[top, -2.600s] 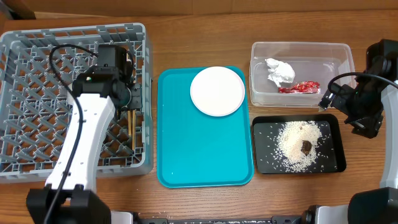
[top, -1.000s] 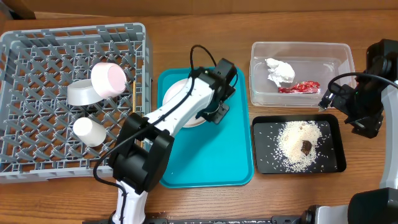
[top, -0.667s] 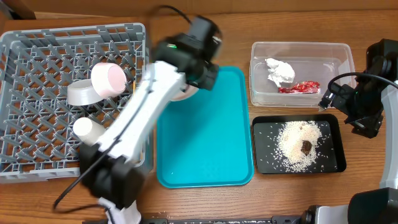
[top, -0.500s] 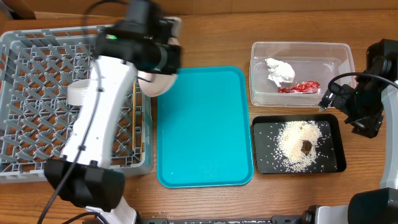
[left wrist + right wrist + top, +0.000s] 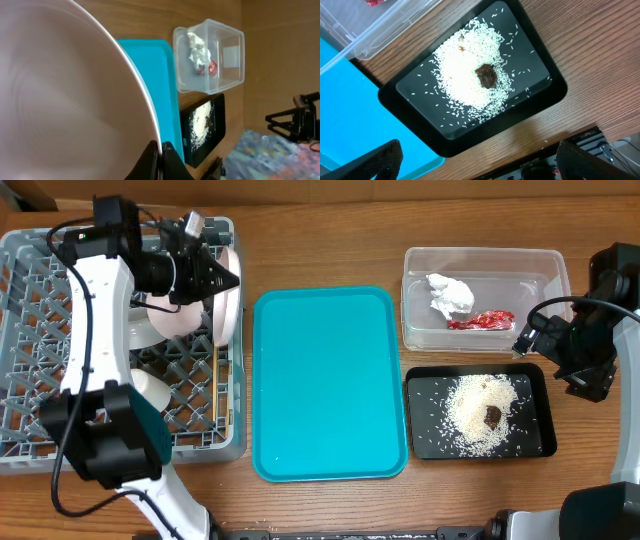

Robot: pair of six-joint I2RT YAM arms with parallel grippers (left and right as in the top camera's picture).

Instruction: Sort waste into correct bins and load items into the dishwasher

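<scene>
The pale round plate point(image 5: 229, 302) has a smooth, faintly glossy surface and is held on edge over the right side of the grey plastic dish rack point(image 5: 60, 420), a square lattice of pegs. The left gripper point(image 5: 220, 280) is clamped on the plate's thin rim. In the left wrist view the plate point(image 5: 65, 100) fills the left part of the picture, with the dark fingertips pinching its edge at the bottom. In the rack, just left of the plate, lie a small pinkish bowl point(image 5: 175, 317), a grey bowl point(image 5: 133, 332) and a small white cup point(image 5: 150, 388). Thin wooden chopsticks point(image 5: 218, 385) lie along the rack's right side. A flat teal tray point(image 5: 330, 390) with rounded corners sits on the wooden tabletop point(image 5: 330, 240) between the rack and the bins. The clear plastic tub point(image 5: 535, 275) holds a crumpled white paper wad point(image 5: 450, 294) and a shiny red wrapper point(image 5: 482, 320). Just in front of it, the shallow black tray point(image 5: 425, 395) carries a loose mound of white rice point(image 5: 475, 415) with a small brown lump point(image 5: 493, 416) in it. The right gripper point(image 5: 477, 146) is spread wide. It holds nothing, and its wrist camera looks down on the black tray.
</scene>
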